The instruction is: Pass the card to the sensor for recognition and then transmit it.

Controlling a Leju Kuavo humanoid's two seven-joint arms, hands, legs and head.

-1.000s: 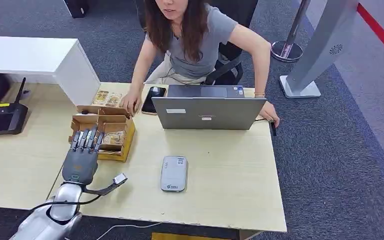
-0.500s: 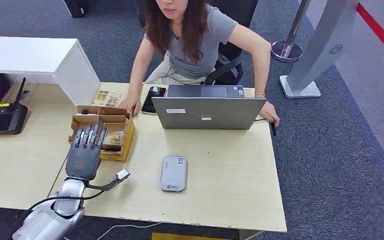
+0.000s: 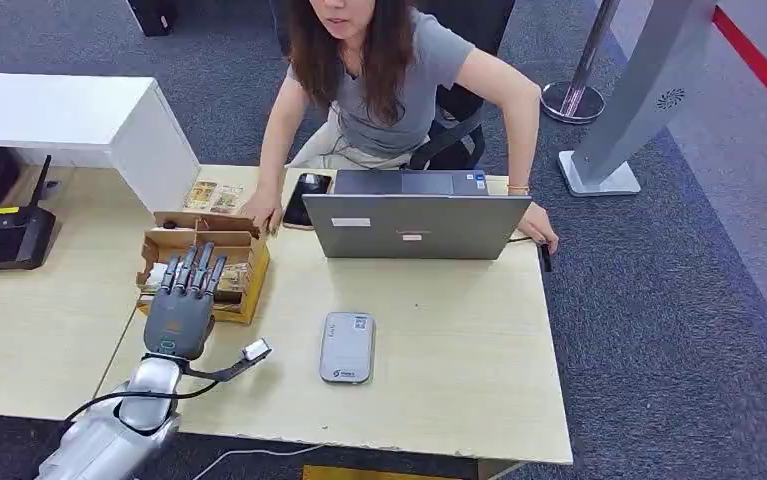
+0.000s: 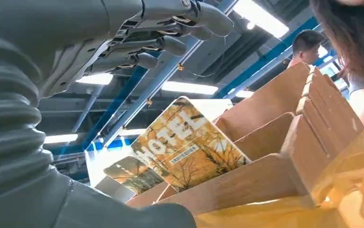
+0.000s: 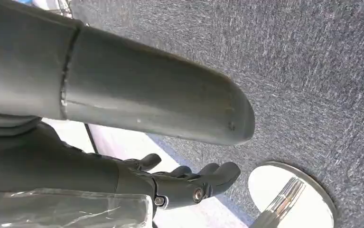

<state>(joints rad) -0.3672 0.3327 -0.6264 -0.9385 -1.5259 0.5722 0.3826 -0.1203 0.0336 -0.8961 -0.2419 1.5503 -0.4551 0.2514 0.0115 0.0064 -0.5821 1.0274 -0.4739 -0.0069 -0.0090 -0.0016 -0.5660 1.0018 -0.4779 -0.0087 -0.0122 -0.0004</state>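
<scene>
Desk-wise, nothing's been grabbed yet: left hand is spread empty over the card box at mid-left, sensor untouched.

A pale wood worktop stands on dark grey-blue carpet. A second, similar desk butts against it on the left, and a white cabinet sits behind that. A person sits in a black office chair at the far edge. To the right, a silver kiosk post leans up from a flat base, with a chrome stanchion base just beside it. A red stripe crosses the floor in the upper right corner. The left wrist view shows long ceiling strip lights between blue beams.
</scene>
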